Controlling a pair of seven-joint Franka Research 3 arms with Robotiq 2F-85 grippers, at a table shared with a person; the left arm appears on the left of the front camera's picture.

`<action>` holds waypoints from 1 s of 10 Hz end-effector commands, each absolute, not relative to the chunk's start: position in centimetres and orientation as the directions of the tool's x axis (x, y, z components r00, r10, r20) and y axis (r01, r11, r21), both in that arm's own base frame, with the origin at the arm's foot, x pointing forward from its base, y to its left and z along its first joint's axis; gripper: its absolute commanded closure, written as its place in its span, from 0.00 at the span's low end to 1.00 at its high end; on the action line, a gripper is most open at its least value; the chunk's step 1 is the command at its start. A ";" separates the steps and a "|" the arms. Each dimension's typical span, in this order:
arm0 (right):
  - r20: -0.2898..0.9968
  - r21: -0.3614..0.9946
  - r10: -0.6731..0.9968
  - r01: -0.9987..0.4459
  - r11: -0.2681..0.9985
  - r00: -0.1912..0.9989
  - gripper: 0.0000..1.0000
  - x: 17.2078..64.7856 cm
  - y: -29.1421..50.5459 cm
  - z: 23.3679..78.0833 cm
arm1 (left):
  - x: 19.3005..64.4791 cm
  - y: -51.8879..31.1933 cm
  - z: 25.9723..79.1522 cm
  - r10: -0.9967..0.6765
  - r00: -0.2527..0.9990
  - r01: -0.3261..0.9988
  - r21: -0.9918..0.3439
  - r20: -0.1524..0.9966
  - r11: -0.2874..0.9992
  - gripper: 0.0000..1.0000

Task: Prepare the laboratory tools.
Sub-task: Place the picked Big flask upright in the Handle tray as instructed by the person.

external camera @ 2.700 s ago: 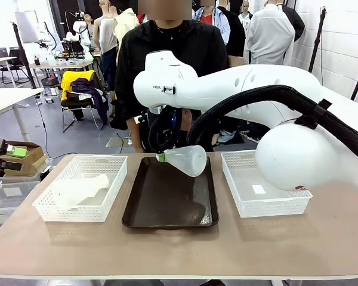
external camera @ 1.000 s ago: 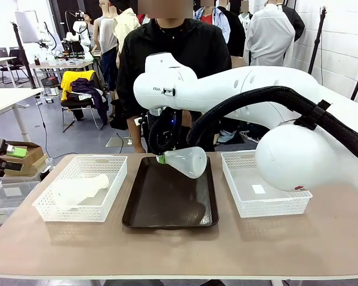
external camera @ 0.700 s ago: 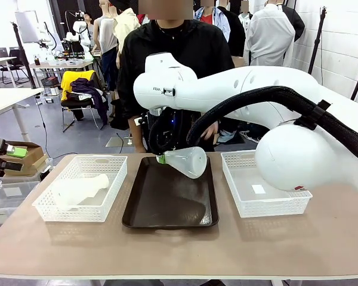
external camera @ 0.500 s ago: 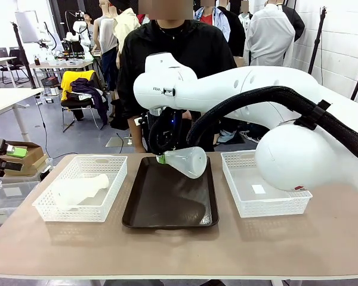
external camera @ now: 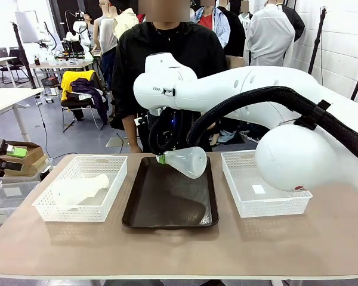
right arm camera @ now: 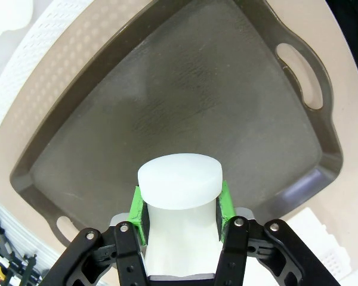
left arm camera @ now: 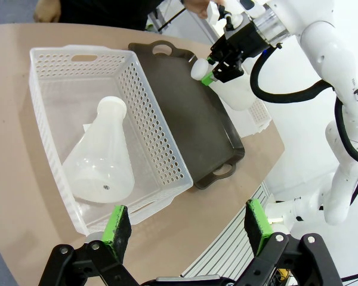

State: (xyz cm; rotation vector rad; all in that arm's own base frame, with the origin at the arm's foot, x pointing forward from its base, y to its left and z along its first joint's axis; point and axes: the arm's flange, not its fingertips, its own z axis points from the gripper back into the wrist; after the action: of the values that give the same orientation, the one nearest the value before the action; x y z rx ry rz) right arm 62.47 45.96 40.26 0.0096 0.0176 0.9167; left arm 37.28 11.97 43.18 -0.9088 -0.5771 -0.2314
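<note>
One flask [external camera: 80, 189] lying in basket [external camera: 46, 210] | my right fingers [right arm camera: 137, 210] clamped on second flask [external camera: 188, 162] over tray [external camera: 167, 205] | my left fingers [left arm camera: 116, 224] apart

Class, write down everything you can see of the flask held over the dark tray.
The flask is frosted, translucent white, plastic-looking: a wide round base tapering to a narrow neck with a thick flat rim. It hangs tilted nearly sideways above the far end of the dark tray, apparently clear of it. The right end effector is shut on its neck, green pads pressing either side just below the rim.
</note>
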 end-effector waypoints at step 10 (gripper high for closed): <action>-0.011 0.016 0.794 -0.793 0.608 0.608 1.00 62.5 46.0 40.3 | 37.3 12.1 43.2 0.058 0.819 0.430 -0.678 0.571 0.596 0.00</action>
State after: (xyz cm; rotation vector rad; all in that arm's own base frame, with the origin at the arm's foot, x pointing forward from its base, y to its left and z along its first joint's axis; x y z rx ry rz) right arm 62.47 45.96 40.26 0.0096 0.0177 0.9167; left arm 37.28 11.97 43.18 -0.9090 -0.5770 -0.2315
